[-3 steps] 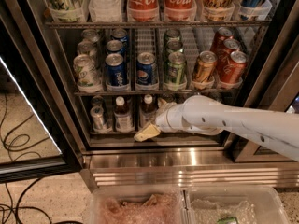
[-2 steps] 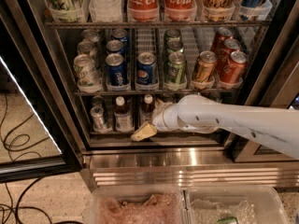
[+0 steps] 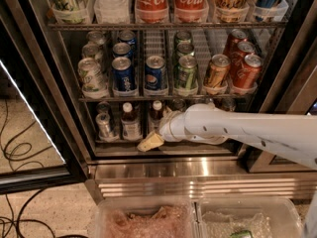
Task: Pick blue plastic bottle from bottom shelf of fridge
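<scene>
The fridge stands open, with wire racks of drinks above a steel base. On the bottom shelf stands a small bottle with a white cap, dark drink and whitish label. A second white-capped dark bottle stands to its right, its lower part hidden behind my wrist. My gripper comes in from the right on a white arm. Its cream tip is at the shelf's front rail, just right of and below the first bottle, and holds nothing that I can see.
A silvery can stands at the shelf's left. Pepsi and other soda cans fill the rack above. The glass door hangs open at left. Cables lie on the floor. Two clear bins sit below the fridge.
My gripper and arm have shifted slightly to the left along the bottom shelf's front. The bottles have not moved.
</scene>
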Controlling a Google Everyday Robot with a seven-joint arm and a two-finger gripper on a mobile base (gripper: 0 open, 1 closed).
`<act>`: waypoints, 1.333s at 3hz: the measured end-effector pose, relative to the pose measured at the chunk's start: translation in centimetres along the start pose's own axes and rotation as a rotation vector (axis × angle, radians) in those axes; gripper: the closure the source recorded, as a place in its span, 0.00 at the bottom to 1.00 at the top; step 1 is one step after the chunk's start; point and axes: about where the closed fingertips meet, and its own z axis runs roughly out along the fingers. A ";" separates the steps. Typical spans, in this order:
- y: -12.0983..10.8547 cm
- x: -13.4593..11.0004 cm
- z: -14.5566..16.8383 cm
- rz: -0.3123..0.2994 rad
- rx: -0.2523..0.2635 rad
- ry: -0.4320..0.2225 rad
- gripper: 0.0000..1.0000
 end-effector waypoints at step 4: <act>-0.4 0.0 0.3 0.008 0.050 -0.015 0.00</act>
